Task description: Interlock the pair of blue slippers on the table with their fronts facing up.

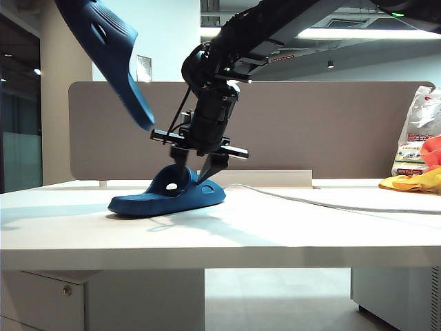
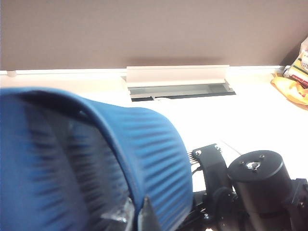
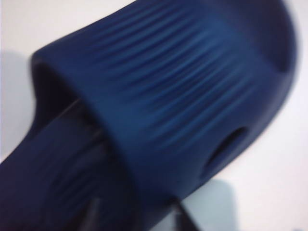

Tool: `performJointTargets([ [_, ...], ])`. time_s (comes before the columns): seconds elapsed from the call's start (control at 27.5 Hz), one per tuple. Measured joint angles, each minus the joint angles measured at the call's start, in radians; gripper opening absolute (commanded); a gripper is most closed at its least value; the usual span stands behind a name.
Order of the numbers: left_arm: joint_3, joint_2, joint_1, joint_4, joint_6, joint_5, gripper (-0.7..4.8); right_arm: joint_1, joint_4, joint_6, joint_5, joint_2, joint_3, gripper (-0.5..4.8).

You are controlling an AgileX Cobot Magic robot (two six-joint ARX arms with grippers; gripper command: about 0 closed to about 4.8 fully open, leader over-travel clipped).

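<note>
One slipper (image 1: 167, 195) flat on table (image 1: 289, 227), sole down, ridged strap (image 3: 192, 86) up. Second slipper (image 1: 110, 52) held high at upper left, tilted, clear of first. Pair not yet interlocked; bringing together and mating remain. Both dark navy, moulded, oval side holes. Right gripper (image 1: 200, 171) over lying slipper's strap, fingers spread, one either side; contact unclear. Left gripper (image 2: 139, 219) pressed together, pinching raised slipper.
</note>
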Motion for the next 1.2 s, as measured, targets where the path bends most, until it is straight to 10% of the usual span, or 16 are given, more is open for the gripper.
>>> performJointTargets([
  [0.4, 0.0, -0.006, 0.008, -0.006, 0.028, 0.001, -0.06, -0.023, -0.063, -0.15, -0.226, -0.047, 0.055, 2.57],
  [0.62, 0.0, -0.006, 0.027, -0.007, 0.029, 0.001, -0.06, -0.086, -0.109, -0.23, -0.287, -0.109, 0.055, 1.79],
  [0.8, 0.0, -0.006, 0.025, -0.007, 0.029, 0.044, -0.06, -0.244, 0.018, -0.068, -0.719, -0.082, 0.06, 1.8],
  [1.2, 0.0, -0.007, 0.026, -0.052, 0.026, 0.161, -0.06, -0.413, 0.169, 0.026, -1.13, 0.006, 0.055, 1.8],
])
